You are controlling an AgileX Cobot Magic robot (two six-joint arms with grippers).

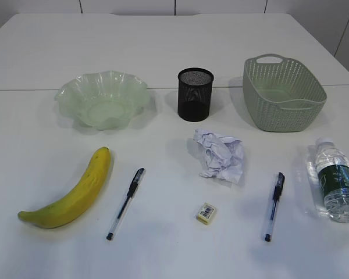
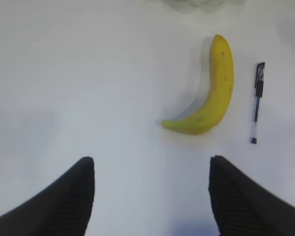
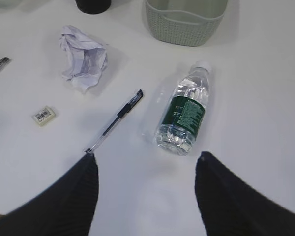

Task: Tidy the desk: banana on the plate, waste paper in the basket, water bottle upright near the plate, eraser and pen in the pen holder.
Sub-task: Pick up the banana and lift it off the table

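On the white desk (image 1: 41, 133) the banana (image 1: 67, 197) (image 2: 211, 93) lies front left, below the green ruffled plate (image 1: 102, 99). One pen (image 1: 125, 203) (image 2: 256, 101) lies right of it. The waste paper (image 1: 221, 156) (image 3: 82, 57) sits mid-desk, with the eraser (image 1: 206, 213) (image 3: 43, 115) in front of it. A second pen (image 1: 274, 205) (image 3: 115, 120) and the water bottle (image 1: 336, 180) (image 3: 184, 115), on its side, lie at the right. Behind stand the pen holder (image 1: 195, 94) and the basket (image 1: 283, 93) (image 3: 184, 19). My left gripper (image 2: 151, 164) hovers open short of the banana. My right gripper (image 3: 146, 160) hangs open near the bottle's base. Both are empty.
A seam (image 1: 23, 89) crosses the desk behind the plate. The bottle lies well in from the desk's right edge. Bare tabletop runs along the front and left of the banana. Neither arm shows in the exterior view.
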